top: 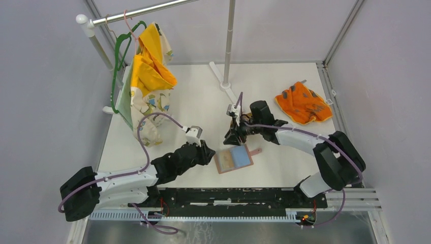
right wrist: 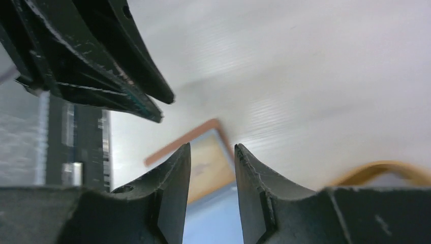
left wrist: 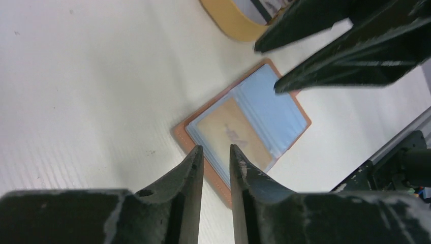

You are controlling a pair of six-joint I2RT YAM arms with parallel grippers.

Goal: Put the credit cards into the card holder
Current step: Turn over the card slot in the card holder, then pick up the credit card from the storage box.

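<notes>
Left gripper (top: 207,151), left of centre in the top view: fingers parted by a narrow gap with nothing between them, poised just beside the left edge of the card holder (top: 234,158). The card holder lies opened flat on the table (top: 203,101) at lower centre, between the two grippers. Expect it to be light and limp — a thin folding cover likely to slide or fold shut if pushed from one edge. Pin a border, or take hold at the strap tab (top: 255,151) on its right side, not at the pockets. Appearance: reddish-brown border, blue-grey pocketed lining, one yellowish card (left wrist: 231,129) seated in the left half. Such a card should be stiff, thin and slick — grip it across its flat faces near a short edge. Right gripper (right wrist: 212,152), just above the holder's upper edge: jaws somewhat apart, empty. A tan tray rim (left wrist: 228,23) shows beyond it; its contents cannot be made out.
</notes>
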